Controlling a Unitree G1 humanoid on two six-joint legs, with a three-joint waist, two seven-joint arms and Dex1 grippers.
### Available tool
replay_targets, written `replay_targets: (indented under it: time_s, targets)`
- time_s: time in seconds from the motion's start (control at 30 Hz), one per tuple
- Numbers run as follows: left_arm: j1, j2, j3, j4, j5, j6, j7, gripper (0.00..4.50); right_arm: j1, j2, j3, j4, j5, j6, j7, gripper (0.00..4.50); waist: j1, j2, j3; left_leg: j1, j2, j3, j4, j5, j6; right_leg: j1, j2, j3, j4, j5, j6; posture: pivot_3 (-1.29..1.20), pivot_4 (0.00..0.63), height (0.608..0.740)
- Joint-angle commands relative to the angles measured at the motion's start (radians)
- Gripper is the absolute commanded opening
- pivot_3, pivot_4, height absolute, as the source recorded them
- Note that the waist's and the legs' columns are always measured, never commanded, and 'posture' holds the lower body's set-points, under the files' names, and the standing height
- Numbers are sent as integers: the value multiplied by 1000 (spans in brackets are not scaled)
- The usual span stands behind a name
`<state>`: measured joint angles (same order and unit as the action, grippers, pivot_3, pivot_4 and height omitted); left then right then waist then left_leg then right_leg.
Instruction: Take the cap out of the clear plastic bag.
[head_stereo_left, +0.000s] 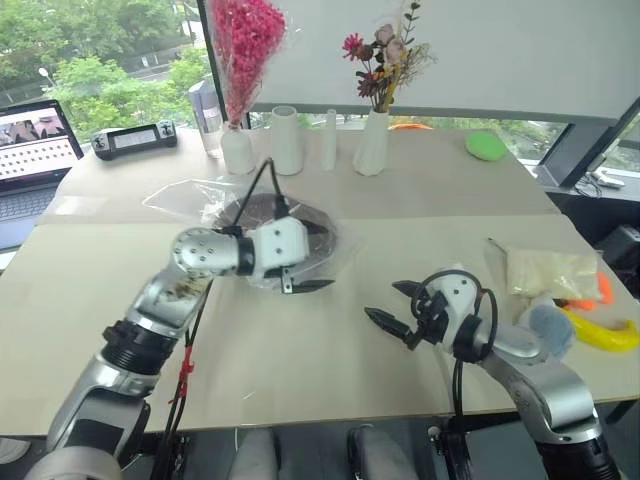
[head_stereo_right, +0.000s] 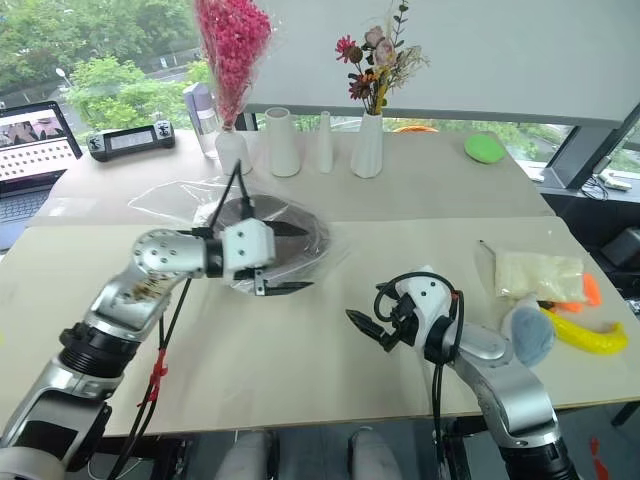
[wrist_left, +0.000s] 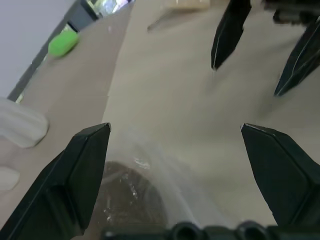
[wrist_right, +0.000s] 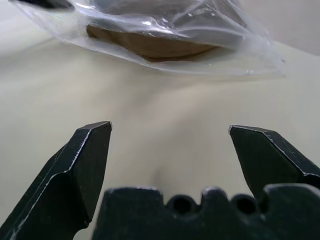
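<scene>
The clear plastic bag (head_stereo_left: 190, 195) lies crinkled on the table's middle, with the dark brown cap (head_stereo_left: 258, 212) flat inside it. My left gripper (head_stereo_left: 318, 258) hovers open over the near right part of the cap and bag, one finger on each side of the cap's edge and nothing gripped. In the left wrist view the cap (wrist_left: 131, 200) shows under glossy plastic between the wide-spread fingers. My right gripper (head_stereo_left: 391, 303) stands open low over bare table, to the right of the bag and apart from it. It points at the bag (wrist_right: 165, 30), whose near edge shows the cap (wrist_right: 150, 46).
White vases (head_stereo_left: 286, 140) with flowers line the back of the table, beside a bottle (head_stereo_left: 207, 116) and a controller (head_stereo_left: 134, 139). A green rounded object (head_stereo_left: 487, 146) sits far right. A small bag of pale contents (head_stereo_left: 548, 268), a yellow item (head_stereo_left: 600, 334) and a blue pad (head_stereo_left: 547, 326) crowd the right edge. A laptop (head_stereo_left: 30, 150) stands far left.
</scene>
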<state>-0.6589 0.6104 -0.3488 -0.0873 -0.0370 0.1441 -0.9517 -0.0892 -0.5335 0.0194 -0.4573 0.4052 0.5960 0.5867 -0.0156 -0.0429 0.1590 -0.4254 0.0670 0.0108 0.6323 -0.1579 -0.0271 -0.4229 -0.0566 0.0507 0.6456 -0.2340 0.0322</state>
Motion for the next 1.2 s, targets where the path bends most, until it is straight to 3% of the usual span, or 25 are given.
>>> replay_targets:
  time_s: [0.03,0.3,0.87,0.97,1.13,1.2]
  targets:
    - [-43,-3,-23,11,154,-65,82,4474,19,-5,-44,-64,0,-5,-26,4500,1,0,0,0,0,0,0,0,0,0,0,0,0,1,2,0,150,740]
    - [-76,-51,-50,120,338,-101,195,4474,38,-1,-43,-87,1,-3,-56,4500,1,0,0,0,0,0,0,0,0,0,0,0,0,-1,-1,0,150,740]
    - [-38,-38,-42,171,454,-74,206,4474,24,-6,-39,-70,-14,-18,-55,4500,1,0,0,0,0,0,-1,0,0,0,0,0,0,-1,-1,0,150,740]
    - [-36,-46,-36,176,458,-58,213,3761,21,-8,-40,-68,-19,-20,-54,4500,1,0,0,0,0,0,-1,0,0,0,0,0,0,-1,-1,0,150,740]
    - [6,-104,-22,123,395,33,176,1901,19,-5,-40,-71,-20,-17,-56,4500,1,0,0,0,0,0,-1,0,0,0,0,0,-1,-1,-1,0,150,740]
    - [27,-126,-18,90,373,79,157,1350,19,-5,-40,-70,-21,-17,-56,4500,1,0,0,0,0,0,-1,0,0,0,0,0,-1,-1,-1,0,150,740]
